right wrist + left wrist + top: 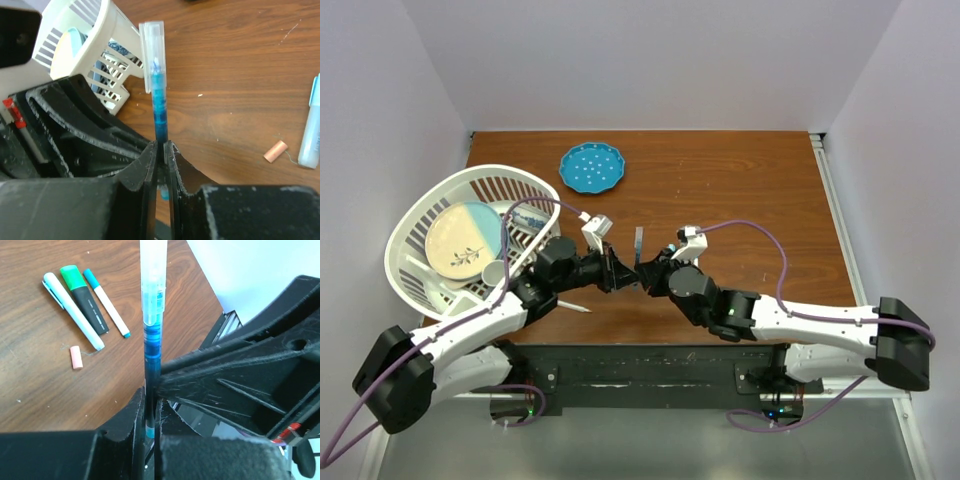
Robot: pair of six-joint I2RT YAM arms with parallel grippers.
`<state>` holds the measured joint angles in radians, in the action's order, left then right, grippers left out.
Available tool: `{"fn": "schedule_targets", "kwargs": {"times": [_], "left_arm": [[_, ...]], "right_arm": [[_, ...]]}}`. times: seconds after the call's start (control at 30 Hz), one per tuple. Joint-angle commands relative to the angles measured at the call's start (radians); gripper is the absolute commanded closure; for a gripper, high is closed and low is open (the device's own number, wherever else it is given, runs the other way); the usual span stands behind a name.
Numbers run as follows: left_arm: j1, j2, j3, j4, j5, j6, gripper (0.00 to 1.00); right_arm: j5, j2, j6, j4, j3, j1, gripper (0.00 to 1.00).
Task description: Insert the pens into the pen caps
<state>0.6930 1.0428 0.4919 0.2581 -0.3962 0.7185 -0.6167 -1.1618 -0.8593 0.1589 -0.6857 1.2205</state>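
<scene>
Where the two arms faced each other over the table (pixel 740 180), I saw the left end effector (pixel 150 425) and the right end effector (pixel 161 160) both clenched on one level blue pen (pixel 151 340). Its clear cap (pixel 153 50) stuck out past the fingers, apparently seated. Three loose pens (pixel 87 307) and a pink cap (pixel 76 357) lay beyond the left end effector.
</scene>
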Motion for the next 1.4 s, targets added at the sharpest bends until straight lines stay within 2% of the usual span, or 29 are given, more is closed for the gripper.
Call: {"fn": "schedule_targets", "kwargs": {"times": [0.0,0.03,0.07,0.1,0.13,0.23,0.33,0.53,0.73,0.9,1.03,1.17,1.2,1.23,1.3,1.37], "left_arm": [[-0.02,-0.026,0.047,0.196,0.045,-0.051,1.0],[-0.02,-0.03,0.039,0.194,0.027,-0.062,1.0],[-0.02,-0.041,0.024,0.187,-0.002,-0.074,1.0],[-0.018,-0.067,0.014,0.184,-0.019,-0.1,1.0],[-0.02,-0.079,0.004,0.178,-0.035,-0.111,1.0],[-0.018,-0.124,-0.032,0.165,-0.102,-0.14,1.0],[-0.015,-0.15,-0.058,0.17,-0.162,-0.142,1.0],[-0.007,-0.171,-0.081,0.202,-0.216,-0.123,1.0],[-0.001,-0.173,-0.096,0.263,-0.26,-0.106,1.0],[0.005,-0.178,-0.107,0.277,-0.276,-0.102,1.0],[0.01,-0.176,-0.104,0.279,-0.276,-0.106,1.0],[0.01,-0.167,-0.099,0.283,-0.279,-0.106,1.0],[0.01,-0.164,-0.098,0.288,-0.282,-0.105,1.0],[0.01,-0.162,-0.095,0.297,-0.288,-0.103,1.0],[0.01,-0.159,-0.092,0.302,-0.285,-0.099,1.0],[0.008,-0.159,-0.084,0.308,-0.267,-0.093,1.0]], "right_arm": [[0.081,0.089,0.009,-0.067,-0.018,0.068,1.0],[0.066,0.103,0.022,-0.094,-0.034,0.068,1.0],[0.054,0.115,0.031,-0.146,-0.049,0.066,0.94],[0.042,0.143,0.054,-0.156,-0.073,0.068,0.78],[0.034,0.155,0.065,-0.18,-0.083,0.066,0.68],[0.02,0.192,0.106,-0.219,-0.113,0.066,0.49],[-0.001,0.203,0.137,-0.242,-0.147,0.066,0.39],[-0.06,0.186,0.207,-0.277,-0.248,0.065,0.36],[-0.124,0.099,0.232,-0.367,-0.383,0.042,0.37],[-0.103,0.05,0.241,-0.368,-0.433,0.022,0.39],[-0.075,0.034,0.252,-0.335,-0.437,0.017,0.52],[-0.037,0.021,0.235,-0.32,-0.414,0.017,0.57],[-0.032,0.019,0.23,-0.315,-0.407,0.017,0.6],[-0.028,0.019,0.224,-0.312,-0.397,0.017,0.79],[-0.014,0.025,0.21,-0.303,-0.37,0.019,1.0],[0.006,0.036,0.209,-0.285,-0.344,0.017,1.0]]}}
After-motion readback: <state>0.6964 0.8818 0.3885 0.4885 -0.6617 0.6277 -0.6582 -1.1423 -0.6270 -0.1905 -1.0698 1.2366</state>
